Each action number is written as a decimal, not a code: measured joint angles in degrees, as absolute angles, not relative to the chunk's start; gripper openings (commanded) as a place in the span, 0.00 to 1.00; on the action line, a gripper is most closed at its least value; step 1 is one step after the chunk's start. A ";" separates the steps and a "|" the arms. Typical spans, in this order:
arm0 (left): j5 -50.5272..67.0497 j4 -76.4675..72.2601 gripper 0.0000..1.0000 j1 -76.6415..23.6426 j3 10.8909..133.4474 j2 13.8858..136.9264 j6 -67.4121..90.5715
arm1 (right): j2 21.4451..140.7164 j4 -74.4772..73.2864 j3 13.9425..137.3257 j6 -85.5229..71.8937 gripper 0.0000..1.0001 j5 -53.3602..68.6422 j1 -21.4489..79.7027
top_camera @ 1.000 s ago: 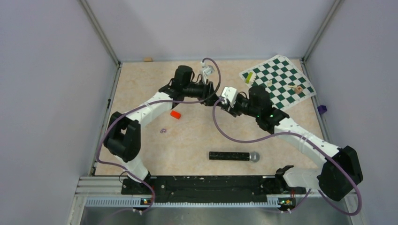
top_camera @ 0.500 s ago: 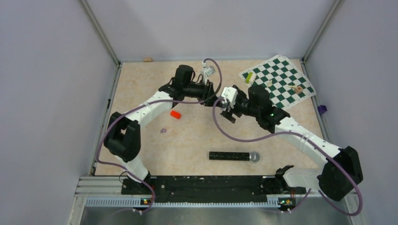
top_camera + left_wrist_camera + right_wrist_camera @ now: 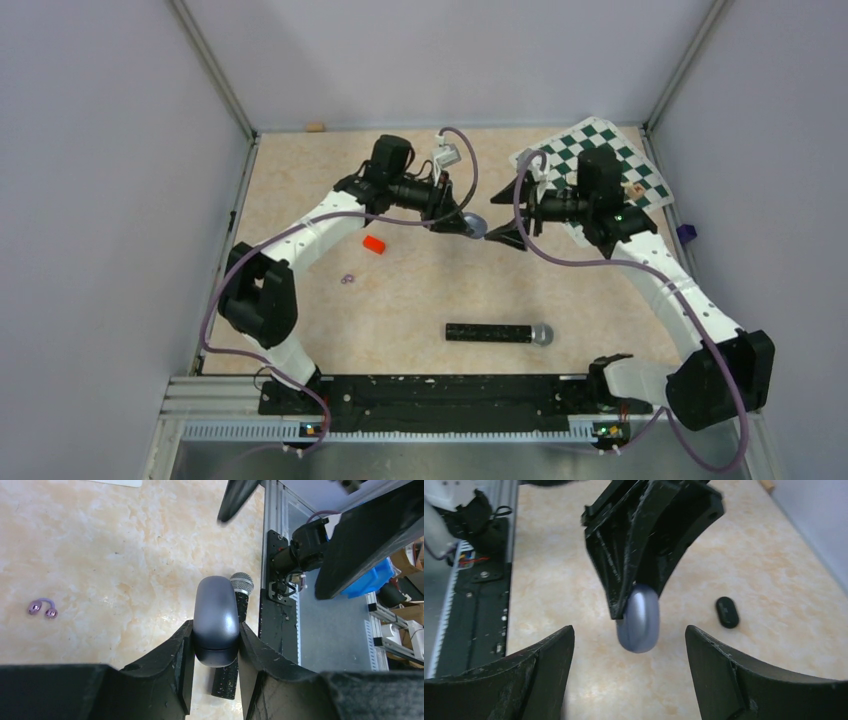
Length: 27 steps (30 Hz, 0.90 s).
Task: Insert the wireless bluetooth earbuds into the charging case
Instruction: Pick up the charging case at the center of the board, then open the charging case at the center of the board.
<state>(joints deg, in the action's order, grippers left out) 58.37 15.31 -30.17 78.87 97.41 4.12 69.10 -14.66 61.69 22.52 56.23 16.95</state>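
My left gripper [image 3: 216, 630] is shut on the charging case, a rounded grey-blue disc [image 3: 216, 610] with a seam round it, held above the table. In the top view this disc [image 3: 474, 227] hangs mid-table at the left gripper's tip [image 3: 468, 224]. My right gripper [image 3: 629, 630] stands open facing the disc [image 3: 640, 617], a gap on either side and nothing in it. A small black pill-shaped pod lies on the table beyond. A purple earbud lies on the table at the left.
A long black microphone [image 3: 498, 332] lies near the front. A red block [image 3: 374, 244] and the small purple earbud [image 3: 347, 279] sit to the left. A green chessboard [image 3: 600, 165] with pieces fills the back right corner, under the right arm.
The right gripper opened and drew back to the right, away from the disc. The left gripper closed on the disc and keeps it in the middle.
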 measured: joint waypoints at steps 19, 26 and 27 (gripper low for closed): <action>60.84 20.25 0.32 -35.99 77.73 94.26 -5.61 | 71.90 -17.58 57.19 21.65 0.59 65.19 16.99; 60.27 22.52 0.33 -36.38 77.73 94.26 -8.29 | 73.36 -24.36 57.69 25.87 0.55 65.54 16.99; 60.23 22.74 0.33 -36.38 77.73 94.26 -8.54 | 73.91 -25.87 58.11 26.72 0.54 65.60 16.99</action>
